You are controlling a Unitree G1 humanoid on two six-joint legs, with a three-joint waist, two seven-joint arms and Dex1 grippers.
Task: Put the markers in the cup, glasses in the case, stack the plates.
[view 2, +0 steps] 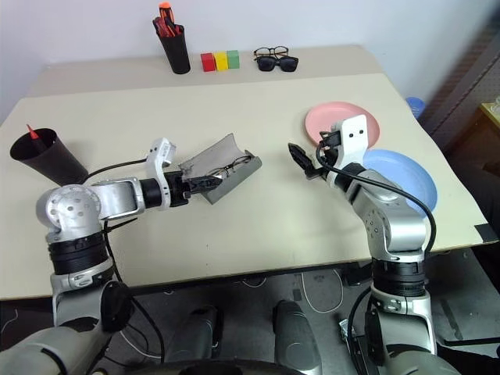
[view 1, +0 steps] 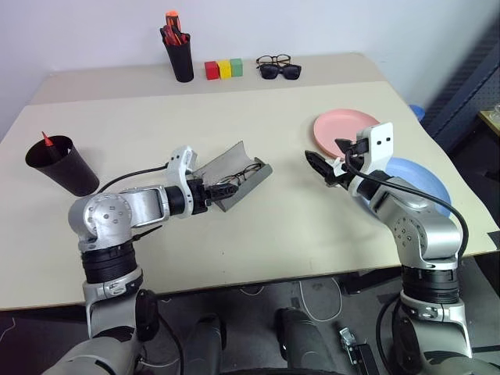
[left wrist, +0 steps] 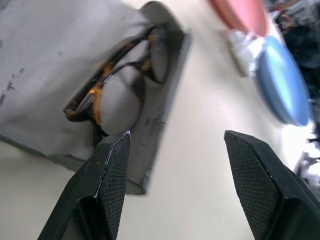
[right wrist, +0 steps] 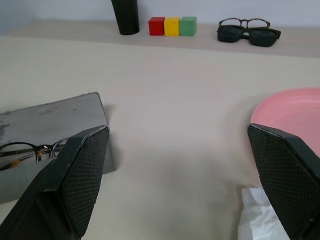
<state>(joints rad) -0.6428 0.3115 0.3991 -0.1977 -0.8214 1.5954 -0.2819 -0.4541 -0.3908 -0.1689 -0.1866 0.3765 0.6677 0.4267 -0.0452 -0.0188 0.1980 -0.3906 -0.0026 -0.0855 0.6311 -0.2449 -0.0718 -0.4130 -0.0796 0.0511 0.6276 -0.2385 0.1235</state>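
- The black cup [view 1: 61, 164], well left of the grey case [view 1: 234, 172], holds one marker [view 1: 48, 141]; just its red tip shows, and the second marker can't be made out.
- The case lies open with the glasses [left wrist: 117, 87] inside.
- Left gripper [view 1: 228, 188], fingers apart and empty, sits at the case's near end.
- Right gripper [view 1: 328, 162], fingers wide apart and empty, hovers right of the case.
- The pink plate [view 1: 342, 130] and blue plate [view 1: 426, 181] lie unstacked, right of the case.

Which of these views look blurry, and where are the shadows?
Left wrist view: the plates, pink and blue, are soft and smeared, while the glasses in the case look sharper. Right wrist view: a soft shadow lies on the table beside the case. Eye views: sharp, evenly lit.
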